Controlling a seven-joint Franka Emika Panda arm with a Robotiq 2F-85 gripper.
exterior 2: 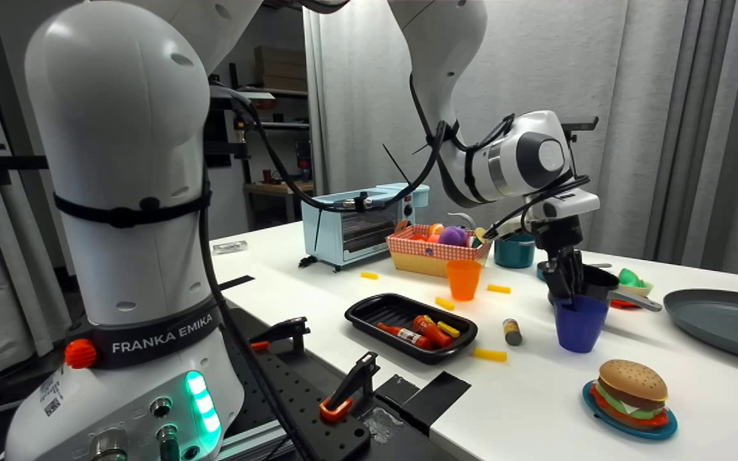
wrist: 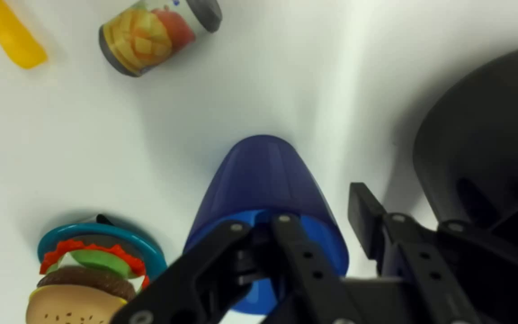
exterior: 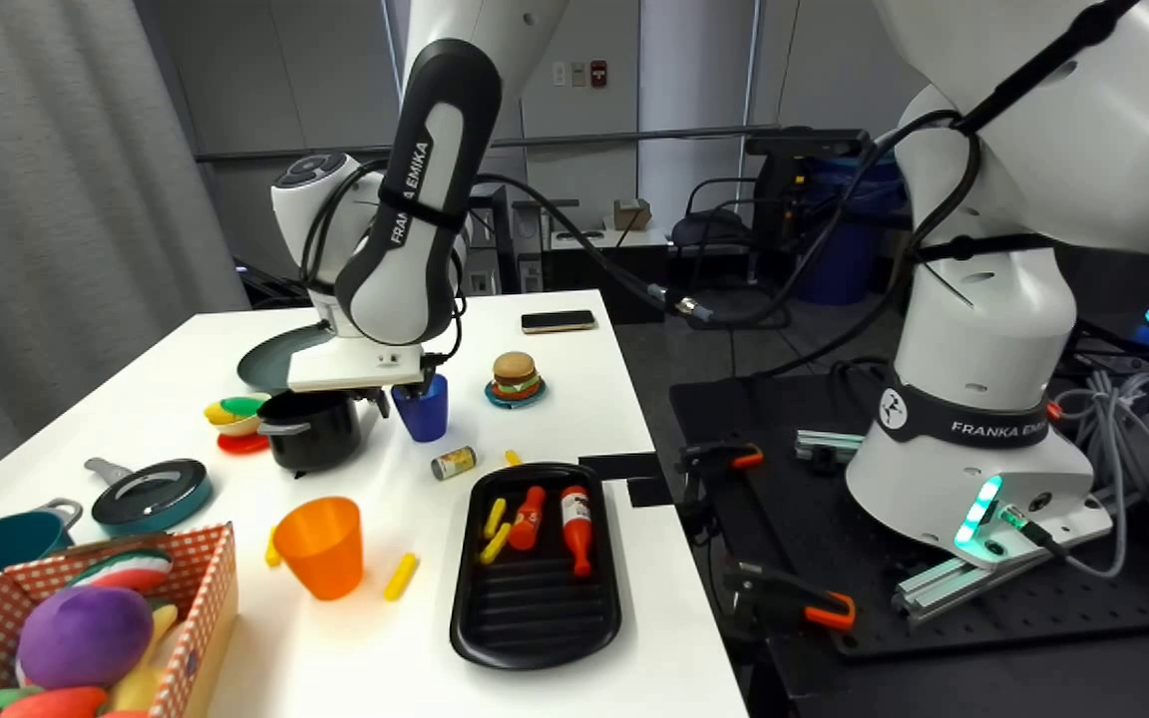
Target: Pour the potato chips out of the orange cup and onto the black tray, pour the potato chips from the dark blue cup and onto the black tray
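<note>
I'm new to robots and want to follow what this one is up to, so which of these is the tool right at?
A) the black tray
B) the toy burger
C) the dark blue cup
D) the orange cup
C: in the wrist view, the tool has one finger at the mouth of the dark blue cup and the other outside it, on the side toward the black pot.
</note>
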